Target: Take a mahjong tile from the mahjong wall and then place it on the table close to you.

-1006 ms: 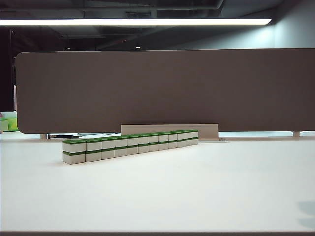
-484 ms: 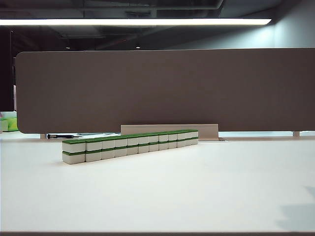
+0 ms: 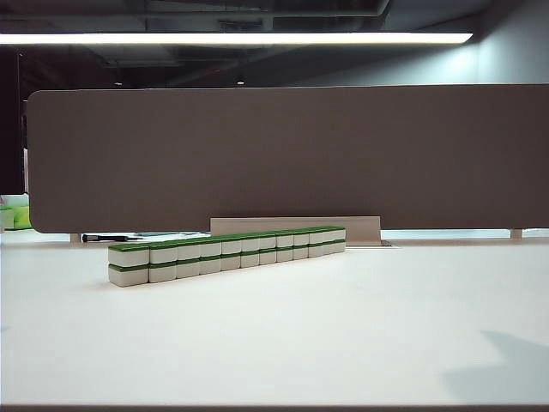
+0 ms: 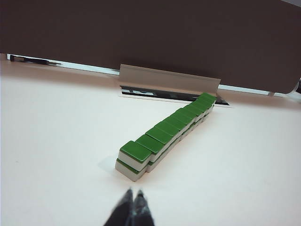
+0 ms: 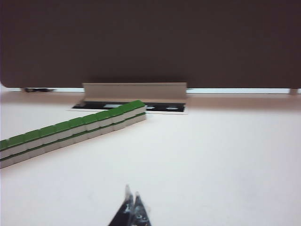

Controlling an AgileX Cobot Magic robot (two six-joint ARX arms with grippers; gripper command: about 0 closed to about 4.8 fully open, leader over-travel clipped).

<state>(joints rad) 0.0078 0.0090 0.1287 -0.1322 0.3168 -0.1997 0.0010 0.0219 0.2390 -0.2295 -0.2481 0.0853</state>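
The mahjong wall [image 3: 227, 254] is seen whole and undisturbed on the white bench [image 3: 283, 335], a long two-high row of green-backed tiles set toward the far edge of the bench and running slantwise from the left part of the bench toward the middle of that far edge, where a low pale bracket [image 3: 296, 226] stands at the foot of the grey-brown partition [image 3: 283, 154]. No arm is shown in the exterior view; only a soft shadow is cast on the bench near its near right corner. In the left wrist view the left tool [image 4: 133, 207] is seen with its tips pressed together and nothing between them, hanging over bare bench just short of the nearest end tile [image 4: 135, 153] of the wall. In the right wrist view the right tool [image 5: 131, 207] is likewise closed to a point and empty, well apart from the row, over bare bench. The step in hand is judged to be the approach, with no tile yet taken. For the next move, the tips of whichever tool is used would need to be spread, brought over one top tile, probably the end one, and closed on its sides without the neighbours being nudged.
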